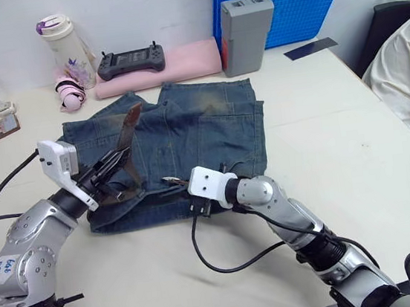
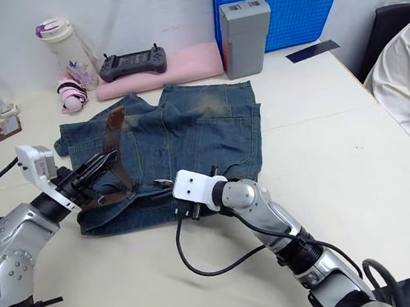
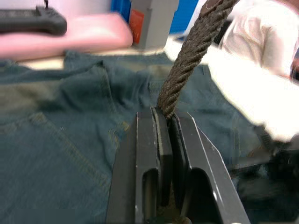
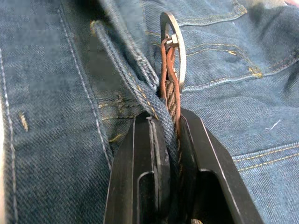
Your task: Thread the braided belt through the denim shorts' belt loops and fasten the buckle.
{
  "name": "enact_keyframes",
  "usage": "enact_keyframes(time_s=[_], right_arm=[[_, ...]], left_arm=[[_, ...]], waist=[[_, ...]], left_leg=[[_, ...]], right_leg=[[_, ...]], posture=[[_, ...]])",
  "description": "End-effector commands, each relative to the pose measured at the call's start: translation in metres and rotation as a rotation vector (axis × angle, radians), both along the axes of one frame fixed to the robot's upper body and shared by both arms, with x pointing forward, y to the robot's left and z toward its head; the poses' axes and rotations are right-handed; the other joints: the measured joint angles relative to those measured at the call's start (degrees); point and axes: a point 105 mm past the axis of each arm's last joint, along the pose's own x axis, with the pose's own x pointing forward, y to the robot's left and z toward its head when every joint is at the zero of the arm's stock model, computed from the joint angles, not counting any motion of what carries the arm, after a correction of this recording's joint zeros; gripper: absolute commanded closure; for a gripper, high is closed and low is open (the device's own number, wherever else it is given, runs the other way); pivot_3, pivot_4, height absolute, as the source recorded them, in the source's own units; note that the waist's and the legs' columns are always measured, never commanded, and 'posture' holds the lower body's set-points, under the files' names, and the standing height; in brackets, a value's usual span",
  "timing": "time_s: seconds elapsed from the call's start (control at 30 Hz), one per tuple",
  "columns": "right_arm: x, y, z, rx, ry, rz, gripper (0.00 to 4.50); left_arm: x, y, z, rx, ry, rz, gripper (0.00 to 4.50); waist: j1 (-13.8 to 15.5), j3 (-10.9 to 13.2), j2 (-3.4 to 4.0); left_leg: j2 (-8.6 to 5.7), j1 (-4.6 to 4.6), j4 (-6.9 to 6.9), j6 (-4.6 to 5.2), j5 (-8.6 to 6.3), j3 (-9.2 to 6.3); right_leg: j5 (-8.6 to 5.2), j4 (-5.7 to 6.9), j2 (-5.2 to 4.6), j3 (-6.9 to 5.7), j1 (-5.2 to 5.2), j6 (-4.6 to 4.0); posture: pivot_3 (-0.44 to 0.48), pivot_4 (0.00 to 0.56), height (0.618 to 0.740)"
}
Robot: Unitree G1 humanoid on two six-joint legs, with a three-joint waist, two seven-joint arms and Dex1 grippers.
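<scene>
Denim shorts (image 1: 188, 137) lie flat on the table (image 1: 340, 159), with the braided belt (image 1: 128, 133) along their waistband and its free end rising beyond the left gripper (image 1: 116, 164). Past the shorts sit a pink folded cloth (image 1: 171, 64), a black controller (image 1: 131, 60), a grey box (image 1: 246, 32) and a blue crate (image 1: 291, 0); no writing there is legible. From the left wrist, the jaws are clamped on the belt. From the right wrist, the right gripper (image 4: 170, 126) pinches belt and denim together, the buckle (image 4: 174, 46) just beyond its tips.

table (image 1: 353, 143): cream, matte | wall (image 1: 157, 9): white | chair (image 1: 387, 22): black
</scene>
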Motion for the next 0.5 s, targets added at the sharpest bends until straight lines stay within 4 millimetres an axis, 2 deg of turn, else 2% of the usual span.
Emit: enact_keyframes(time_s=[0.03, 0.2, 0.33, 0.5], right_arm=[[0.008, -0.001, 0.032, 0.081, -0.062, -0.051, 4.47], [0.014, -0.003, 0.053, 0.146, -0.089, -0.123, 4.47], [0.015, -0.007, 0.066, 0.193, -0.102, -0.175, 4.47], [0.005, -0.003, 0.069, 0.192, -0.106, -0.145, 4.47]], left_arm=[[-0.012, 0.004, -0.013, 0.120, 0.023, -0.009, 4.50], [-0.013, 0.019, -0.050, 0.212, 0.151, 0.096, 4.50], [-0.014, 0.010, -0.057, 0.210, 0.186, 0.088, 4.50], [-0.009, 0.002, -0.062, 0.228, 0.205, 0.087, 4.50]], waist=[[0.05, 0.01, 0.01], [0.49, 0.01, 0.02], [0.43, 0.01, 0.02], [0.38, 0.01, 0.02]], left_leg=[[0.00, 0.00, 0.00, 0.00, 0.00, 0.00], [-0.01, 0.00, 0.00, 0.00, 0.00, -0.01], [-0.04, -0.01, 0.00, 0.01, -0.01, -0.03], [-0.03, -0.01, -0.03, 0.01, -0.01, -0.03]], right_leg=[[0.00, -0.01, 0.01, -0.01, -0.01, 0.00], [0.00, -0.01, 0.00, 0.00, 0.01, 0.00], [0.00, -0.01, -0.02, 0.00, 0.02, 0.00], [0.00, 0.00, -0.02, 0.00, 0.00, 0.00]], posture=[[0.000, 0.150, 0.676], [0.000, 0.150, 0.676], [0.000, 0.150, 0.676], [0.000, 0.150, 0.676]])
